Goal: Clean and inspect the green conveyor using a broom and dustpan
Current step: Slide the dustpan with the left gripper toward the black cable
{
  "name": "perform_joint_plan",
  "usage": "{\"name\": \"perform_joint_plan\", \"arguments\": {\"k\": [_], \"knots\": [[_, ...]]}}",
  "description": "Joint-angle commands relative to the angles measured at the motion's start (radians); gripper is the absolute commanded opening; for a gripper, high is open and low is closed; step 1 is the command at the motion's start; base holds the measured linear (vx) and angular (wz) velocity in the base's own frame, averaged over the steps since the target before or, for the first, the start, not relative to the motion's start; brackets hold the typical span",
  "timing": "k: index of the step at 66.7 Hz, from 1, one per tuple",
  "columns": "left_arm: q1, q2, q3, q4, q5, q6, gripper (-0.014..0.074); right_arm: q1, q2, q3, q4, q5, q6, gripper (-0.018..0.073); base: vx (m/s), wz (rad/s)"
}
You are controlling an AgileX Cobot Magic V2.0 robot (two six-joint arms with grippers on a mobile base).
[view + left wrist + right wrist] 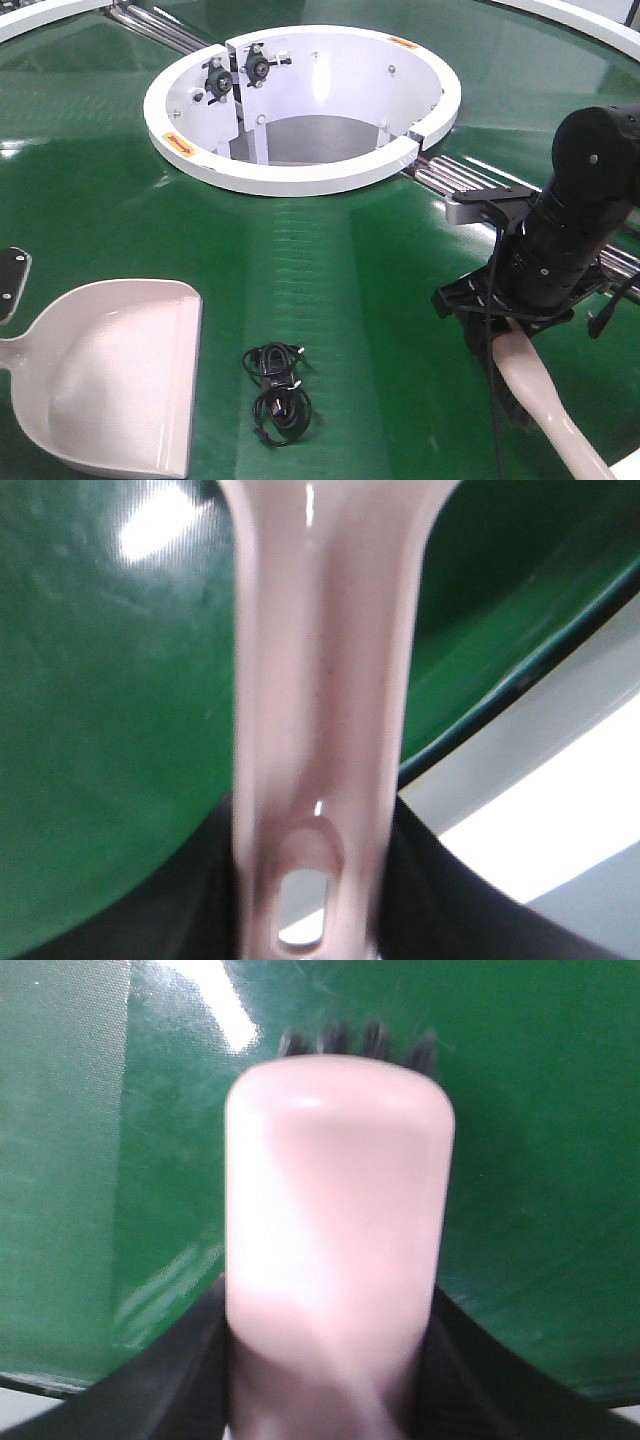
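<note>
Both tools are in hand. My left gripper fingers clench the dustpan, which sits low on the green conveyor. My right gripper grasps the broom. A black cable bundle lies between them, unswept, so I judge the sweeping is all ahead.

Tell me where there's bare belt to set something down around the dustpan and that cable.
Widest bare patch: the green conveyor between the white ring, the dustpan and the right hand holding the broom. Also free: the belt left of the ring. Crowded: the near edge, where the black cable lies close beside the dustpan.
</note>
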Motion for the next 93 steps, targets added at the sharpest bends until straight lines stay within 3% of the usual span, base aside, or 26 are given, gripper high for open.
{"name": "perform_joint_plan", "arguments": {"k": [1,39,57,93], "knots": [[-0.031,-0.033,-0.028,-0.035,0.038,-0.009,-0.0024,-0.005,-0.041,-0.025,0.002,0.059,-0.002,-0.0006,0.0,0.0],[-0.119,0.055,-0.084,-0.1,0.038,-0.038,-0.0024,-0.005,-0.041,-0.025,0.002,0.059,-0.002,-0.0006,0.0,0.0],[-0.145,0.082,-0.085,-0.171,0.038,-0.075,-0.0024,-0.005,-0.041,-0.025,0.004,0.057,-0.002,-0.0006,0.0,0.0],[-0.189,0.094,-0.085,-0.194,0.038,-0.1,-0.0024,-0.005,-0.041,-0.025,0.005,0.059,-0.002,-0.0006,0.0,0.0]]}}
